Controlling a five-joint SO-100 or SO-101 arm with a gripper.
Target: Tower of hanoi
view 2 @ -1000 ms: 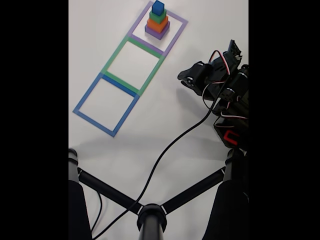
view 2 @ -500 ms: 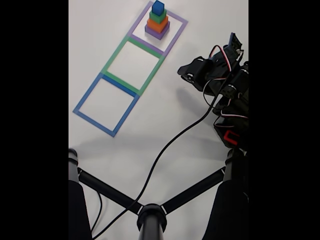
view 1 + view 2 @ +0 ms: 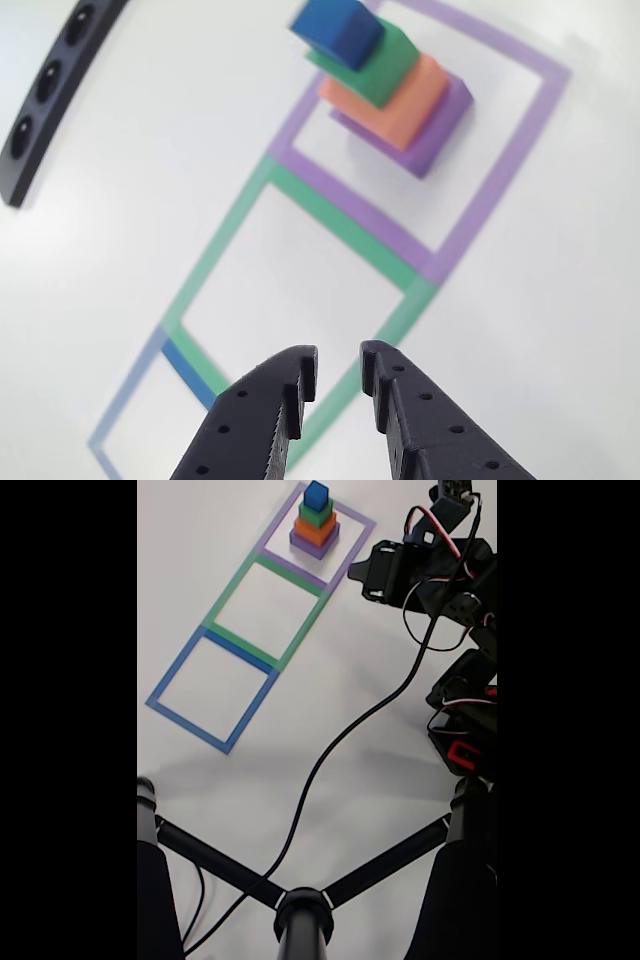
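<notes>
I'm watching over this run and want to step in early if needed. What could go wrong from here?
The blue block sits off-centre on the green block, and the whole stack looks staggered, so a clumsy pinch might topple it. The gripper shows only a narrow gap between its fingers; unless it opens wider, it may push the blue block instead of straddling it. The black cable trails across the table and could drag as the arm reaches.
</notes>
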